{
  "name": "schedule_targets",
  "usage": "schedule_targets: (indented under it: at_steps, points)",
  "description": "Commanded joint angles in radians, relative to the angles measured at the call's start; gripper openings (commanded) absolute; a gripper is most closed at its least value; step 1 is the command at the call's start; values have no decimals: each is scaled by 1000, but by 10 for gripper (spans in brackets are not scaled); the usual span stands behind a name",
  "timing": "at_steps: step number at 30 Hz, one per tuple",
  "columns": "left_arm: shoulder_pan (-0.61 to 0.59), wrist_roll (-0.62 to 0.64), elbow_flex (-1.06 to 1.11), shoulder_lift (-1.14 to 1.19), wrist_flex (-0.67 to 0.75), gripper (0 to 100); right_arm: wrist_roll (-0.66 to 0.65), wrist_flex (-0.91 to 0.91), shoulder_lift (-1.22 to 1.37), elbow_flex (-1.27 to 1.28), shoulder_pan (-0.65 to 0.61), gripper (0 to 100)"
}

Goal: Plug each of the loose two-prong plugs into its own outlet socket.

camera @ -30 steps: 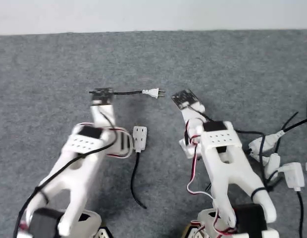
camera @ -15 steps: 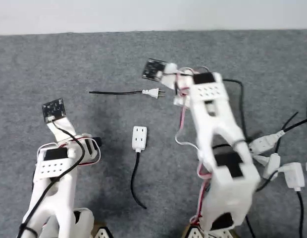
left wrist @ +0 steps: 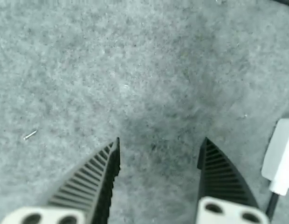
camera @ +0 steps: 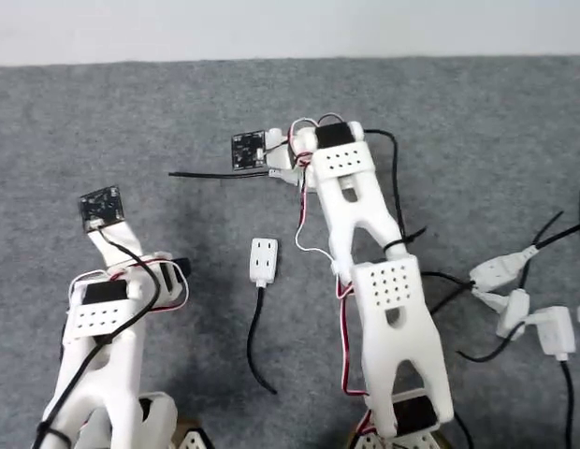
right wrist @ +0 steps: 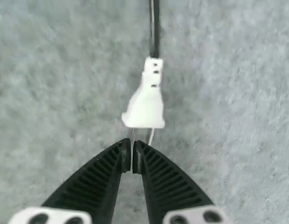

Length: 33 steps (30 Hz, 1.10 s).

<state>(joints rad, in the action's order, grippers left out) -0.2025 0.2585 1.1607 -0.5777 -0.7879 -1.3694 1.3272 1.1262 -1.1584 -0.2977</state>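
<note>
Left claw (left wrist: 161, 144) pulled back from the cord (camera: 206, 175) to the left part of the counter (camera: 477, 122). Jaws wide, nothing held. Right claw (right wrist: 131, 145) swung over to the plug (right wrist: 144, 105) within the last second. Jaws all but closed, tips right at the prongs; whether a prong is pinched cannot be told. Plug lies flat, well apart from the socket (camera: 263, 260). Pickup judged just starting; nothing plugged yet.
</note>
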Motion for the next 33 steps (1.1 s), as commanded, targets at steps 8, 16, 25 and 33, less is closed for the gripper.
schedule_targets:
  at_steps: [8, 16, 25, 33]
  points:
    - [-5, -15, -7, -26, 28, 258, -61, 104, 232, -358, -4, 9]
    - [-3, -17, -7, -26, 28, 258, -64, 116, 305, -361, -2, 9]
    - [-3, -15, -7, -26, 28, 258, -55, 344, 252, -361, -22, 9]
    - [-3, -18, -7, -26, 28, 258, 31, 472, 209, -354, -22, 9]
